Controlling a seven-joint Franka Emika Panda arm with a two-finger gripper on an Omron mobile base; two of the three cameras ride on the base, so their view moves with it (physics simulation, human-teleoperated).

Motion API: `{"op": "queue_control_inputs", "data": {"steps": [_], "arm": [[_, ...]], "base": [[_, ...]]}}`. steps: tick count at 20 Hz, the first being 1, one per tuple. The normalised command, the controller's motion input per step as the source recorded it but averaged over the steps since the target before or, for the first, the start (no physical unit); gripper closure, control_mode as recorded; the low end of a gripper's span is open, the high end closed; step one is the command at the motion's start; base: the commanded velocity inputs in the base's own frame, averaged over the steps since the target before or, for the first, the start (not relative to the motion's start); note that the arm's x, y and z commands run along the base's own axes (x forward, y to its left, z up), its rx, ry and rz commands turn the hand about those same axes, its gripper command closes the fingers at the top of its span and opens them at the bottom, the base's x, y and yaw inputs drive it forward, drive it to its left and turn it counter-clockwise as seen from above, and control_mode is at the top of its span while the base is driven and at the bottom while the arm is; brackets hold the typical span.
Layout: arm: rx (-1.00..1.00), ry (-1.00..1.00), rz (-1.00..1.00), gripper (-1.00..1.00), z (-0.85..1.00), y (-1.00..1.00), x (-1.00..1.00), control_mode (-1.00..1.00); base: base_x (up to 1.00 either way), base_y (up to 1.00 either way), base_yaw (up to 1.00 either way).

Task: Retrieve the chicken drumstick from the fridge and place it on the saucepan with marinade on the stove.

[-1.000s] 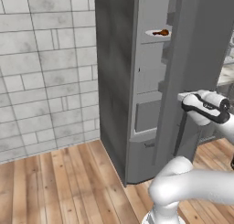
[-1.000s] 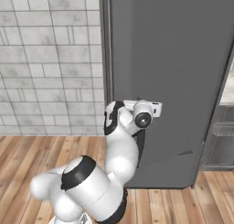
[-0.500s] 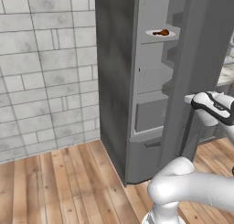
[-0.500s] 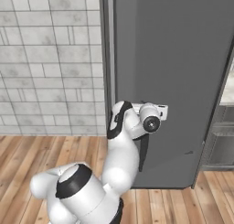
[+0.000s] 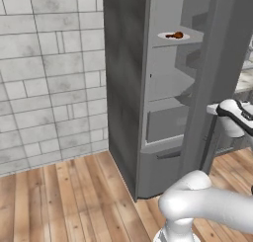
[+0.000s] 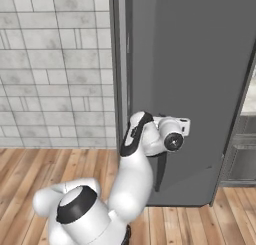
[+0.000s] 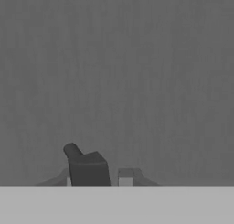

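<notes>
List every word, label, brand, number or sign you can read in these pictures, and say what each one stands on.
None: no readable text shows in any view.
The fridge, its open door, the white plate with the chicken drumstick, the tiled wall and the wooden floor all carry no lettering.
The robot arm bears a small marking, too blurred to read.

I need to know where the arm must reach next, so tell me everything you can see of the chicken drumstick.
The drumstick is small, brown and glossy, with a thin bone end pointing left in the left base view. It lies flat on a white plate, which sits on an upper grey shelf inside the fridge. The fridge door stands partly open, so the drumstick shows through the gap. Nothing but the plate touches it. It is too small to tell more detail.
</notes>
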Motion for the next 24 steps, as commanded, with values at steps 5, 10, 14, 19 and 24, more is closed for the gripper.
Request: {"op": "queue_control_inputs", "data": {"steps": [5,10,14,19,24], "arm": [[0.0,0.0,0.0,1.0,0.0,-0.35,-0.13,-1.0],[0.0,0.0,0.0,-1.0,0.0,-0.15,-0.05,-1.0],[0.0,0.0,0.0,-1.0,0.0,-0.12,-0.15,-1.0],[0.0,0.0,-0.01,-1.0,0.06,-0.15,-0.79,-1.0],[-0.05,-0.03,-0.19,-1.0,0.63,0.52,-0.62,-1.0]], "base": [[0.0,0.0,0.0],[0.0,0.0,0.0],[0.0,0.0,0.0],[0.0,0.0,0.0],[0.0,0.0,0.0]]}}
